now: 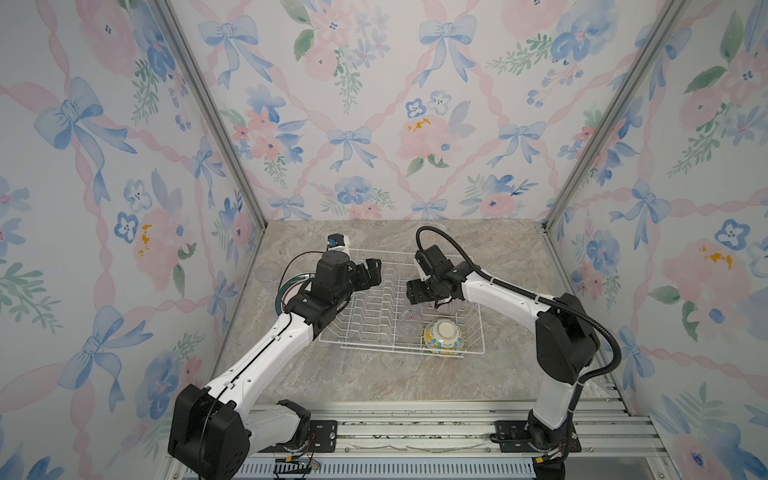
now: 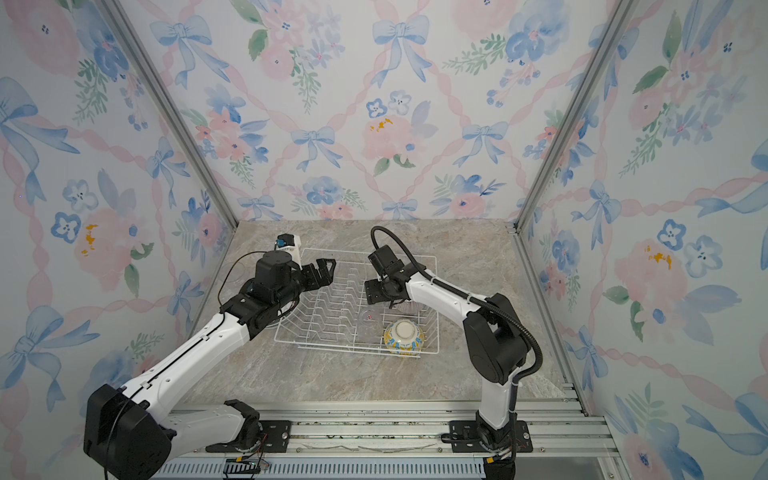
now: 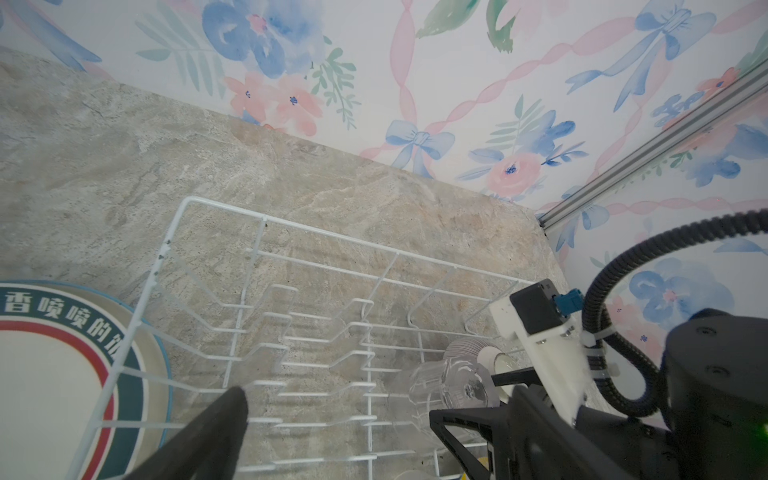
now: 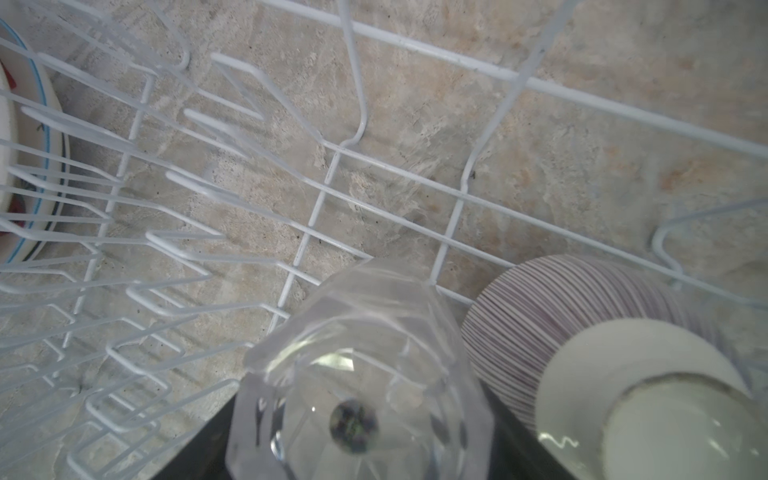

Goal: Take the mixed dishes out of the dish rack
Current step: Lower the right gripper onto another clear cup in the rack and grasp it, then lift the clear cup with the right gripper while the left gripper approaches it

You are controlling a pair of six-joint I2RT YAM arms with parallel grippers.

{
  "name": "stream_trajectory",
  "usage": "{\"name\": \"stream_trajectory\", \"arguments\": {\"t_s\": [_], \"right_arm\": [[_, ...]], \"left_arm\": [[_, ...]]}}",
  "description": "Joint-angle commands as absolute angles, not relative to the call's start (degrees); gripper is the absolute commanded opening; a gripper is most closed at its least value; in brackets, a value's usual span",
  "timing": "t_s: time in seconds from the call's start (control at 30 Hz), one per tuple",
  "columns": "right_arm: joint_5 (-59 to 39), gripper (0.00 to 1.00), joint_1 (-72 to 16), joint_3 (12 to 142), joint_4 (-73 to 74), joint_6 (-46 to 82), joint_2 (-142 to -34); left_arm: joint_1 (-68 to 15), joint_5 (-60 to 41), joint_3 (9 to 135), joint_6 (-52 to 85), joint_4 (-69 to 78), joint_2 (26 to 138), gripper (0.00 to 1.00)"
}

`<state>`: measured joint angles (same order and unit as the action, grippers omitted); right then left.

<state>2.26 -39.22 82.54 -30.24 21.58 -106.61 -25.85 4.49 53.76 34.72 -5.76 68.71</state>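
- Clear faceted glass (image 4: 357, 374) sits base-up in the white wire dish rack (image 1: 374, 250), just below and right of centre in both top views, beside the purple-striped bowl (image 4: 540, 316).
- Right end effector (image 1: 416, 296) is directly over it, jaws straddling the glass. Cannot tell whether they pinch.
- Left end effector (image 1: 371, 272) is released, empty and farther off.
- Judgement: lift along the glass's upright axis.

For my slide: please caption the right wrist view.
Faceted clear glass beside a purple-striped bowl inside the white wire dish rack.
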Motion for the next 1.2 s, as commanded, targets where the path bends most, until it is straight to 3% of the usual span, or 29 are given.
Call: {"name": "stream_trajectory", "arguments": {"t_s": [0.0, 0.2, 0.73, 1.0, 1.17], "right_arm": [[2.63, 0.72, -39.62, 84.25, -31.58, 21.20, -107.62], [-0.05, 0.62, -39.05, 84.13, -30.70, 21.98, -107.36], [-9.32, 0.61, -34.69, 79.96, -24.99, 27.37, -98.81], [-16.72, 0.61, -31.36, 77.56, -20.07, 32.18, -93.47], [-19.71, 0.60, -29.50, 76.83, -17.39, 34.90, -91.61]], "left_arm": [[-25.84, 5.72, 52.69, 33.84, -5.26, 68.22, 0.98], [-24.90, 4.01, 52.73, 33.84, -5.09, 70.12, 0.98], [-22.20, -3.32, 50.65, 36.18, -1.40, 71.52, 0.98], [-22.02, -11.58, 47.34, 39.40, 6.24, 71.26, 0.98], [-22.54, -16.58, 45.26, 41.60, 12.19, 71.09, 0.89]]}}
